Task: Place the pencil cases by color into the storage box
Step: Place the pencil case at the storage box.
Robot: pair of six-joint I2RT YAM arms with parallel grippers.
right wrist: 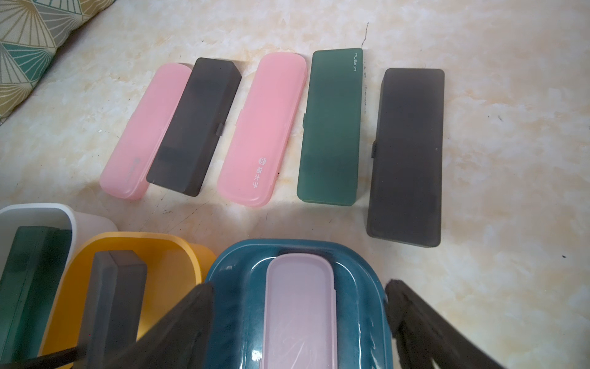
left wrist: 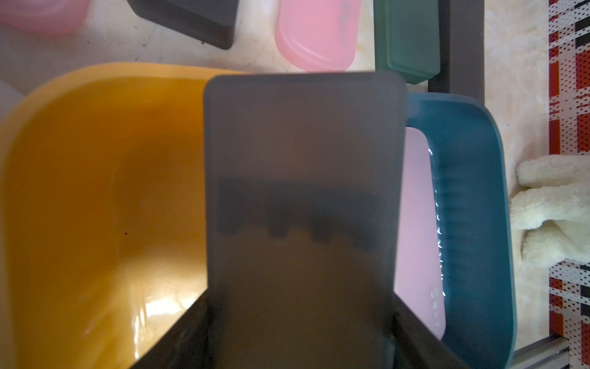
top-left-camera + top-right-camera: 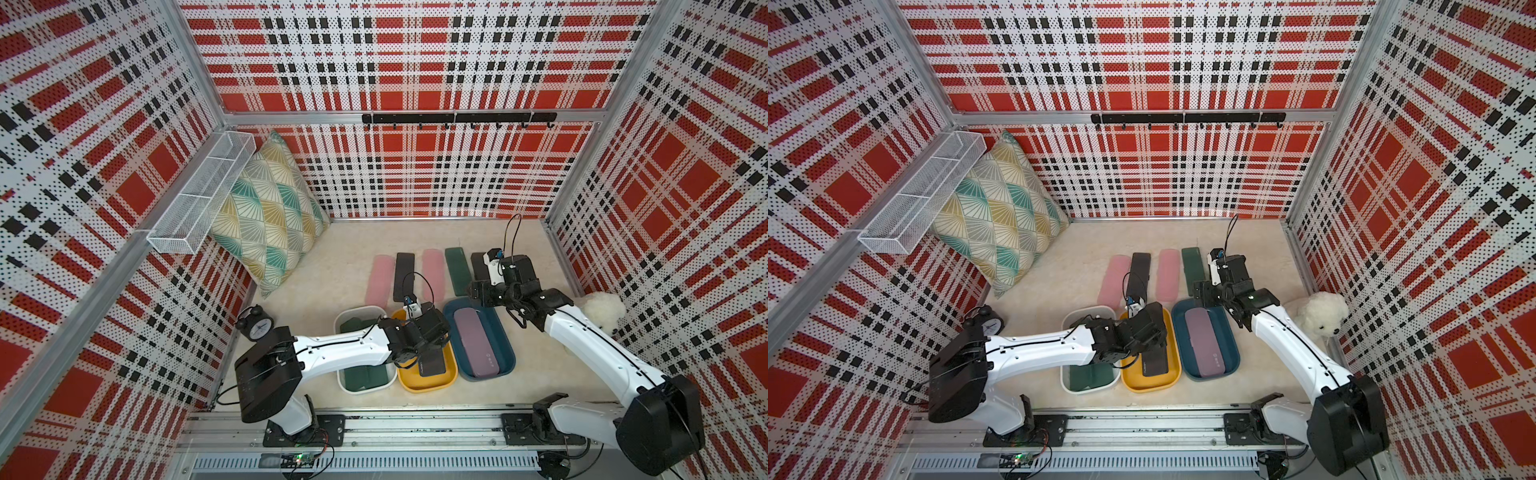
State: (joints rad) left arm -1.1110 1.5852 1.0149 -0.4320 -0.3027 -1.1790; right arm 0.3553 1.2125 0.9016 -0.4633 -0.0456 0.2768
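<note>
Left pincer (image 2: 300, 297) grips black case (image 2: 303, 143) above marbled tabletop (image 1: 479, 127).

The left arm (image 3: 340, 353) covers most of the green cases (image 3: 365, 378); the right arm (image 3: 590, 340) hides much of the end black case (image 3: 478, 266); the held black case (image 2: 303, 191) is blurred.

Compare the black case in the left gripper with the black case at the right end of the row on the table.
The gripped black case hangs tilted within the yellow tub; the end-of-row black case lies flat on the table. The left gripper clamps the gripped black case; nothing touches the end-of-row black case. Both are dark, frosted, rectangular cases.
</note>
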